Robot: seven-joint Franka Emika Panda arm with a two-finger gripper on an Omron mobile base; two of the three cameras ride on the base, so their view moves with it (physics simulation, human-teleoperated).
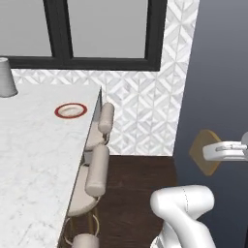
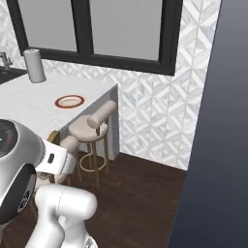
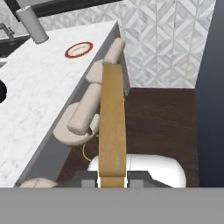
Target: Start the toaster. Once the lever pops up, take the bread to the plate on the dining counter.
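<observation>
My gripper (image 1: 213, 152) is shut on the bread (image 1: 205, 152), a tan-brown slice held in the air over the dark floor, to the right of the stools. In the hand view the bread (image 3: 112, 122) stands edge-on, rising from between my fingertips at the gripper (image 3: 112, 178). The red-rimmed plate (image 1: 70, 111) (image 2: 69, 101) (image 3: 79, 49) lies near the far right corner of the white marble dining counter (image 1: 34, 164) (image 2: 24, 104) (image 3: 39, 96), well ahead and to the left of the bread. Nothing lies on the plate. The toaster and its lever are out of view.
Beige stools (image 1: 98, 169) (image 2: 93, 125) (image 3: 83, 118) line the counter's near edge between me and the plate. A grey cylinder (image 1: 6, 77) (image 2: 35, 65) (image 3: 33, 24) stands at the counter's far end. A dark tall panel (image 1: 218, 72) rises on the right.
</observation>
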